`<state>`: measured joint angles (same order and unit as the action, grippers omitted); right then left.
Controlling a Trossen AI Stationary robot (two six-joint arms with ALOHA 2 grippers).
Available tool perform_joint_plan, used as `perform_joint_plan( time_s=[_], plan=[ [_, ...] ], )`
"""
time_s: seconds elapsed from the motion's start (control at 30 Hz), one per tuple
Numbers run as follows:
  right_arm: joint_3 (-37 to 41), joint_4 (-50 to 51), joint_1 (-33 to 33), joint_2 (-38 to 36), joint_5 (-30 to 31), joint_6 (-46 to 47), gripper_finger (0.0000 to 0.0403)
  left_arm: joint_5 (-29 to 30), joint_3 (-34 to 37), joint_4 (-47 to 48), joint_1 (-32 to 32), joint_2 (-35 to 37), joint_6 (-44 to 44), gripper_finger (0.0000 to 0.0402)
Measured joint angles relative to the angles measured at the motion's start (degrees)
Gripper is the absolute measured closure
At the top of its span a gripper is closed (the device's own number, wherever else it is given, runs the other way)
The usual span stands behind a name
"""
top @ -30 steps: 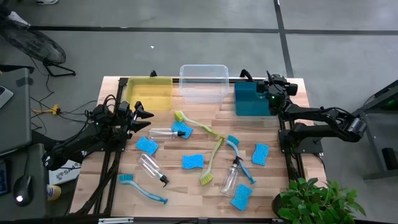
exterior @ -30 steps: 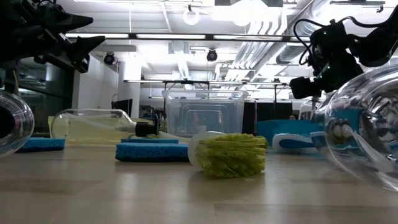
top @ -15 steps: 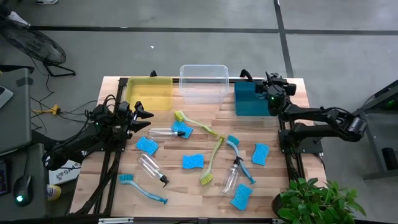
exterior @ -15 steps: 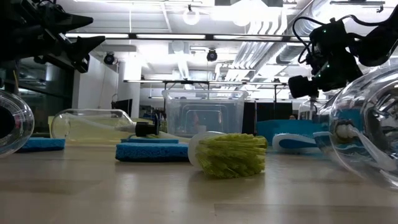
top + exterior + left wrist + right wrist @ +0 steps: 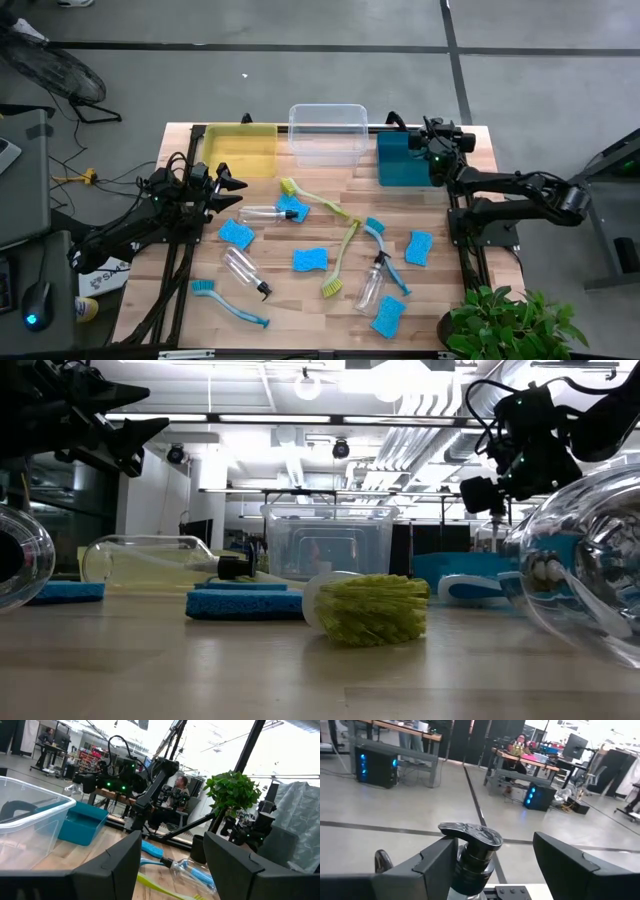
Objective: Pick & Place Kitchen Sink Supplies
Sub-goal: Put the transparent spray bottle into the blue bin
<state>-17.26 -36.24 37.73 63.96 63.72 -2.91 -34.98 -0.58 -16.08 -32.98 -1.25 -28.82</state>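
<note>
Wooden table [image 5: 300,290] from above: sponges, dish brushes and spray bottles lie scattered below the yellow bin [image 5: 241,148], clear bin [image 5: 327,132] and teal bin [image 5: 404,160]. Left hand [image 5: 232,192] hovers open beside the yellow bin; right hand [image 5: 432,140] sits over the teal bin. Low view: a yellow-green brush head [image 5: 370,608] lies nearest. Right wrist view: the fingers are open and clasp nothing.

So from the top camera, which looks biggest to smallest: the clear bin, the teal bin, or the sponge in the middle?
1. Clear bin, the largest.
2. Teal bin.
3. Middle blue sponge, plainly the smallest.
</note>
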Motion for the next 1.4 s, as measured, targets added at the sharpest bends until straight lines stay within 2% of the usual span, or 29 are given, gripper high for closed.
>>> perform_joint_plan(
  time_s=[0.23,0.4,0.6,0.97,1.4],
  plan=[
    [0.0,0.01,-1.18,0.0,-1.08,-0.12,0.015,0.0,0.0,0.01,-0.01,-0.01,0.0,0.0192],
    [0.0,0.86,-1.16,0.0,-4.28,-0.12,0.015,0.0,0.0,0.0,0.0,-0.01,-0.02,0.0192],
    [-0.04,1.68,-0.98,-0.02,-4.24,0.69,0.015,0.0,0.0,-0.01,-0.01,-0.01,0.0,0.0192],
    [-0.02,7.68,0.57,0.0,-5.9,10.55,0.015,0.0,0.0,0.0,0.0,0.01,-0.01,0.0192],
    [-0.02,7.83,0.46,0.0,-5.62,15.98,0.015,0.0,0.02,0.0,0.01,-0.01,-0.01,0.0192]
  ],
)
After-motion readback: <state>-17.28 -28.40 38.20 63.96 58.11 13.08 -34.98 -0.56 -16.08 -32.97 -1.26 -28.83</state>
